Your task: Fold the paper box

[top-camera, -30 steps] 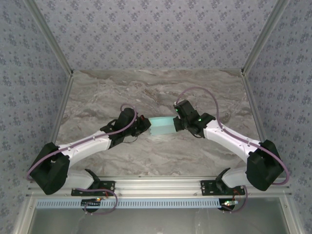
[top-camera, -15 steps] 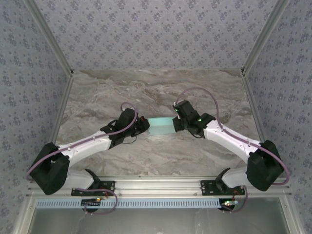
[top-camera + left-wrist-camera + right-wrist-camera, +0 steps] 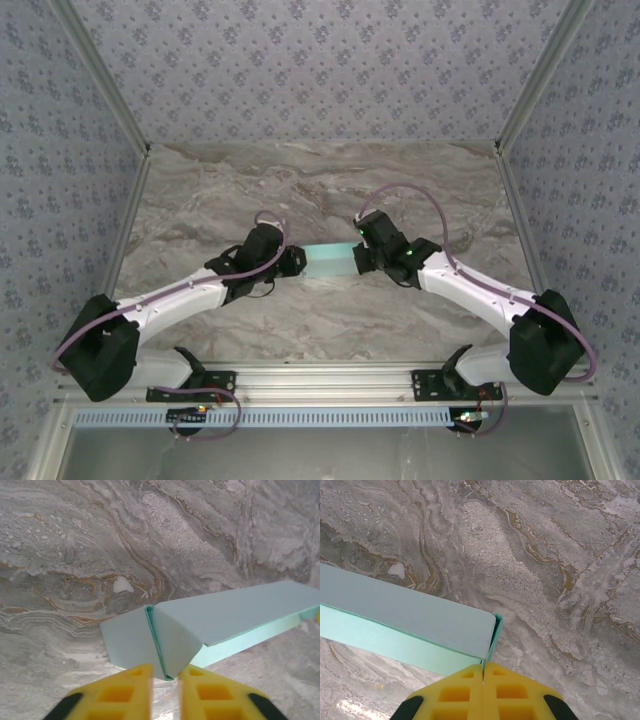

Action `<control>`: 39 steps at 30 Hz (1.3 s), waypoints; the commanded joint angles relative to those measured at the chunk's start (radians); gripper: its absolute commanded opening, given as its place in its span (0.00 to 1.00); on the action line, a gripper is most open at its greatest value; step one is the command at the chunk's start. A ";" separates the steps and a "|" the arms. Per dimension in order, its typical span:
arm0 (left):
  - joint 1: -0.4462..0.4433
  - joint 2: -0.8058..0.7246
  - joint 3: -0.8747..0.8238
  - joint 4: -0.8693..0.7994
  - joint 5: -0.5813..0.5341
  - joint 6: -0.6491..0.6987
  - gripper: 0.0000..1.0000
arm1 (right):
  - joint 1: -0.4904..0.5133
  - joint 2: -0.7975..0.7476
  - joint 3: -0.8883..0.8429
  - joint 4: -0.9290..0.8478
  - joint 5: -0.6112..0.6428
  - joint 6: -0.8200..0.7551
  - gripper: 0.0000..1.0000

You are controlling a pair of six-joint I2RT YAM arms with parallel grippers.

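Observation:
The paper box [image 3: 328,258] is a pale turquoise flat card box held just above the marble table between both arms. My left gripper [image 3: 297,260] is at its left end. In the left wrist view the yellow jaws [image 3: 166,677] stand a little apart, and the lower corner of the box's folded end flap [image 3: 172,640] hangs between their tips without being pinched. At the right end my right gripper [image 3: 358,255] has its jaws pressed together [image 3: 483,667] on the thin edge of the box's end flap [image 3: 492,635]. The long top face [image 3: 405,610] runs off to the left.
The marble table [image 3: 320,190] has free room behind and in front of the box. A small white speck [image 3: 122,584] lies on the surface under the box, the same speck [image 3: 397,570] in the right wrist view. Patterned walls and metal rails [image 3: 128,230] bound the table.
The left gripper's jaws have parted and let go of the box's left end. The box and both wrists are in about the same place. The right grip is unchanged.

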 commanded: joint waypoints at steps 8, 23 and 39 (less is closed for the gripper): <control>0.007 -0.078 0.064 -0.127 0.019 0.134 0.52 | 0.014 0.001 -0.008 -0.081 0.050 0.024 0.00; 0.076 -0.029 0.138 -0.126 0.096 0.088 0.71 | 0.032 0.009 0.009 -0.088 0.067 0.027 0.00; 0.070 0.060 0.038 -0.068 0.153 0.022 0.65 | 0.042 0.010 0.007 -0.087 0.075 0.039 0.00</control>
